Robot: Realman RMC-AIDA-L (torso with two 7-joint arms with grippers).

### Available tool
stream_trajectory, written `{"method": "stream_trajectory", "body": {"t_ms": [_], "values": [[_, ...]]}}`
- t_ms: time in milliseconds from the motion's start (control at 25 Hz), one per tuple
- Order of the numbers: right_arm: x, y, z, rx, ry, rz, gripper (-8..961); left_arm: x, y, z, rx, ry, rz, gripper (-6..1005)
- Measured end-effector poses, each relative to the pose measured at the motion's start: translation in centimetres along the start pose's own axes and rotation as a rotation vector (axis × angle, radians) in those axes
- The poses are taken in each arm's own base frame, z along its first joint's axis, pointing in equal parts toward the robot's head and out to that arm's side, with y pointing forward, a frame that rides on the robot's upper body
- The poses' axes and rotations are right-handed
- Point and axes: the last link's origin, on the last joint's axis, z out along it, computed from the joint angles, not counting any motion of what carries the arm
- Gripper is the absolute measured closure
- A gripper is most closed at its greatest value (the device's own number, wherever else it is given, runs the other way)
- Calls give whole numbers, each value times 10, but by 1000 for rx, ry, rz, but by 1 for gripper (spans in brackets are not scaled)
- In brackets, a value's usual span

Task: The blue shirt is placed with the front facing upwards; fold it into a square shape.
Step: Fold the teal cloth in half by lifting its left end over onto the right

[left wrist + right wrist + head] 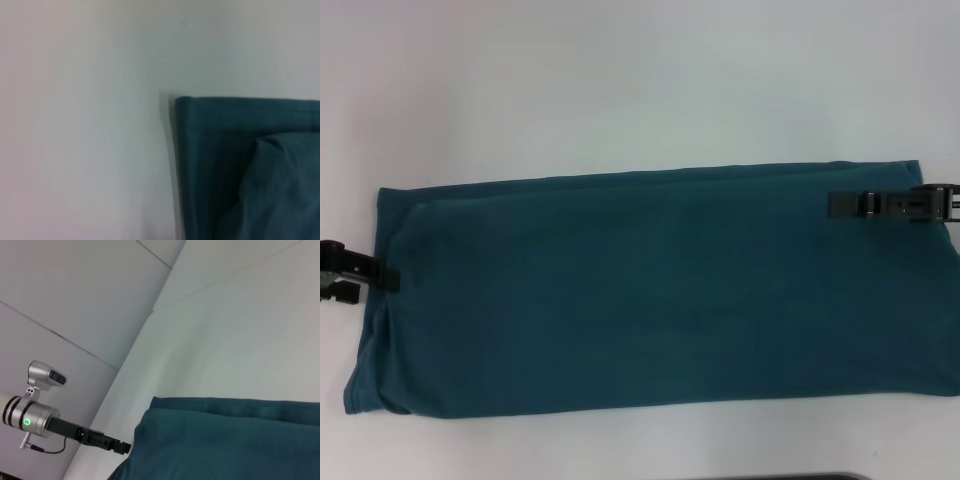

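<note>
A: Head view first. Nearest the camera, the lower hem of the dark teal-blue cotton shirt [650, 290] is running along the front of the white table [620, 80]. What is the cloth doing?

B: It is lying flat as a long folded band across the table, plain side up, no lettering showing. A fold line is running just below its far edge, and the left end is bunching slightly at the near corner.

A: The arms?

B: The left gripper [382, 277] is sitting at the shirt's left edge, its black tip touching the cloth. Whether it is pinching fabric, I cannot tell. The right gripper [836, 204] is reaching in from the right, lying over the shirt's far right corner. Its fingers are reading as one dark bar; open or closed, I cannot tell.

A: Left wrist view.

B: Only a corner of the shirt [240, 170] is showing on the table [80, 120]. A doubled edge is running along it, with a looser layer lying on top. No fingers are appearing.

A: Right wrist view.

B: The shirt [225, 445] is filling the near part, layered at its edge, on the table [240, 330]. The left gripper [125, 446] is showing far off, its tip meeting the shirt's end, silver wrist behind it. Grip unclear.
</note>
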Motion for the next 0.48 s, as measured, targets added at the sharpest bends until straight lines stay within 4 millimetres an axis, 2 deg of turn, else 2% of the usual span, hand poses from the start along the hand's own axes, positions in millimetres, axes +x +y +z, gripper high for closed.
{"method": "stream_trajectory", "body": {"t_ms": [480], "values": [[3, -1, -1, 2, -1, 7, 105, 2, 2, 2, 17, -12, 5, 325]]}}
